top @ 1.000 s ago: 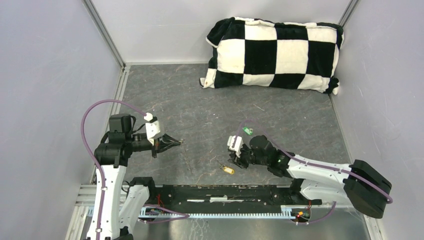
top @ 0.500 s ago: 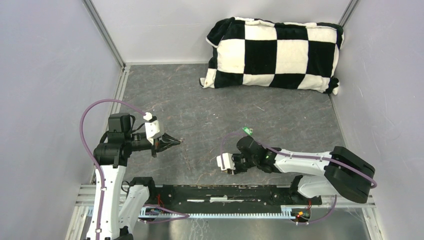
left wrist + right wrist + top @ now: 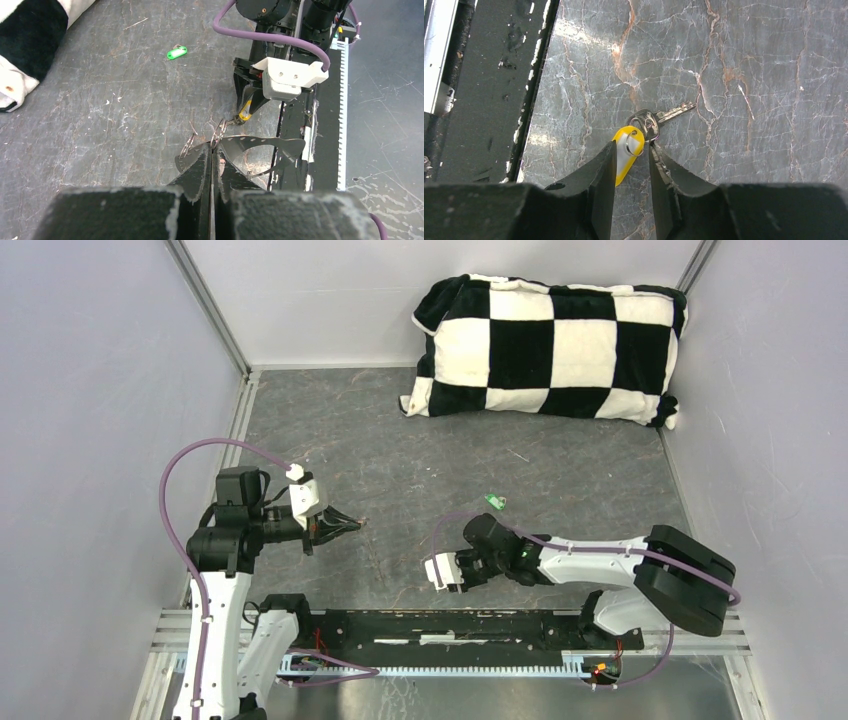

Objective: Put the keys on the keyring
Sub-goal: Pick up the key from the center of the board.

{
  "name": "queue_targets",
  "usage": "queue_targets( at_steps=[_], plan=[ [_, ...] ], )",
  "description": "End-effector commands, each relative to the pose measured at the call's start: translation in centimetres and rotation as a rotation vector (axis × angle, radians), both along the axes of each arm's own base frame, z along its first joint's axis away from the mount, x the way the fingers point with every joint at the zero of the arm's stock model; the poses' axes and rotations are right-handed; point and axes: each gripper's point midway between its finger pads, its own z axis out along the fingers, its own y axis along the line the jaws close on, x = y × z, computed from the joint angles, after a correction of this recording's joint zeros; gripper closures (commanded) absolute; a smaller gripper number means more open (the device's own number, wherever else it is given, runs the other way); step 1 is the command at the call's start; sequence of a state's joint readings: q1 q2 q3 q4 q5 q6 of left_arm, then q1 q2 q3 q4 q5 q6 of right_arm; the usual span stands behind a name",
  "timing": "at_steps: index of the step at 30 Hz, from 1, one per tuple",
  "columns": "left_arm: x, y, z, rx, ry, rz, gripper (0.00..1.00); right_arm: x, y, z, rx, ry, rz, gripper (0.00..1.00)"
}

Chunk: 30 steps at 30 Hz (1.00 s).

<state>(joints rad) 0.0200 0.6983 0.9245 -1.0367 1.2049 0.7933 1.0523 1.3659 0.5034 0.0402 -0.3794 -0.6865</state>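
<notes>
Keyring (image 3: 218,136) sits clamped in the left gripper (image 3: 212,152), whose jaws are pressed tight together with no gap between them. Thin wire loops poke out just past the fingertips, and the rest of the ring is hard to make out. That gripper is raised off the table (image 3: 400,440) on the left side and points across toward the right gripper (image 3: 631,146), well apart from it. The right gripper points down at the table near its front edge, just beside the black rail (image 3: 489,100). Its jaws stand partly apart on either side of the yellow key (image 3: 625,152). The left finger lies against the plastic head and the right finger lies just beside it, and the head does not look pinched. This key lies flat on the table, with a small split ring through its head and the metal blade angled away beyond the fingertips. The green key (image 3: 495,502) lies alone on the table beyond the right arm, toward the checkered pillow (image 3: 550,340) at the back, and neither gripper touches it. Neither key is on the keyring.
</notes>
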Motion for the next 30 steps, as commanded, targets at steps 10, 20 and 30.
queue_targets(
  at_steps=[10, 20, 30],
  plan=[
    [-0.1, -0.2, 1.9, -0.023, -0.041, -0.004, 0.98, 0.3, 1.5, 0.3, -0.012, -0.003, 0.036, 0.73],
    [-0.3, -0.2, 1.9, -0.023, -0.04, 0.0, 0.98, -0.5, 3.3, 1.6, 0.041, 0.101, 0.017, 1.0],
    [-0.4, -0.2, 1.6, -0.021, -0.035, 0.003, 0.98, -0.5, 4.8, 3.8, 0.137, 0.208, -0.1, 1.0]
  ],
)
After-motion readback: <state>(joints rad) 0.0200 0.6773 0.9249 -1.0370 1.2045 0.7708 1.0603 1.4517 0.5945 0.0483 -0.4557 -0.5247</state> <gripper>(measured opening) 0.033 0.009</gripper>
